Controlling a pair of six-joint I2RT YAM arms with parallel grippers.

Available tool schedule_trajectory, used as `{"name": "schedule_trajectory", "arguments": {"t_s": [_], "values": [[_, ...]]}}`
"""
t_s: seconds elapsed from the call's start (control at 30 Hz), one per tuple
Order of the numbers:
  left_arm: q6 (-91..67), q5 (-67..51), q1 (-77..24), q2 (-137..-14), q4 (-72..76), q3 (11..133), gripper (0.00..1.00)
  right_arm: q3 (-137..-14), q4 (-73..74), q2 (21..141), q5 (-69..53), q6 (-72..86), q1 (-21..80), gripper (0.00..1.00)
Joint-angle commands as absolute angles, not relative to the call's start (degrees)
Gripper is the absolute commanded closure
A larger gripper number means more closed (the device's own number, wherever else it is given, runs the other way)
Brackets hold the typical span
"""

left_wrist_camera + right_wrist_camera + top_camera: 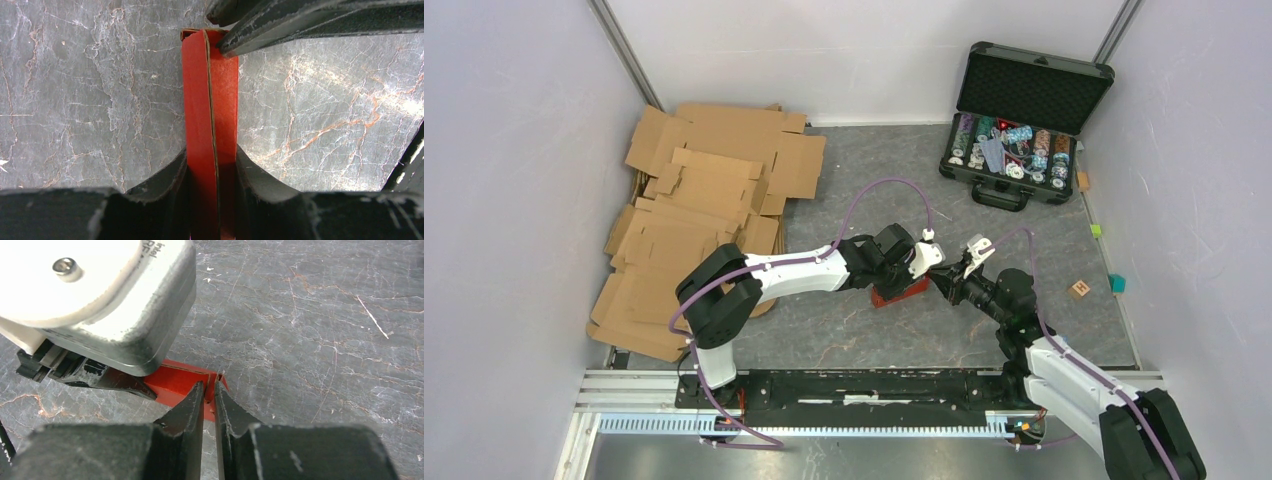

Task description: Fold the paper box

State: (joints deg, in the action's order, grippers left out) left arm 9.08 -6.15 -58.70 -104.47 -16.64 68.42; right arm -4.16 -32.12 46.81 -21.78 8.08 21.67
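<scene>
The paper box point(898, 293) is bright red paperboard, folded into a narrow shape on the grey marbled tabletop between the two arms. In the left wrist view the paper box point(210, 100) runs as an upright red strip with a seam down its middle, and my left gripper point(211, 160) is shut on its two sides. My left gripper point(914, 275) reaches it from the left. My right gripper point(210, 388) comes from the right, its jaws nearly together across a thin wall at the corner of the paper box point(175, 382). The right fingers point(300, 25) show at the box's far end.
A pile of brown corrugated cardboard sheets point(704, 210) covers the back left. An open black case of poker chips point(1019, 130) stands at the back right. A small wooden block point(1080, 289) and a teal cube point(1117, 283) lie near the right wall.
</scene>
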Motion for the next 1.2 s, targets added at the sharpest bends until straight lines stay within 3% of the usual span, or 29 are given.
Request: {"name": "schedule_trajectory", "arguments": {"t_s": [0.0, 0.43, 1.17], "values": [[8.36, -6.94, -59.48, -107.89, -23.20, 67.41, 0.68, -5.62, -32.88, 46.34, -20.75, 7.10, 21.98, 0.84], [8.43, -7.18, -59.50, -107.82, -23.20, 67.42, 0.68, -7.00, -28.04, 46.39, -16.97, 5.55, 22.00, 0.99], [8.44, -7.38, -59.48, -108.02, -23.33, 67.59, 0.68, -5.81, -27.63, 46.31, -17.40, 6.85, 22.79, 1.00]]}}
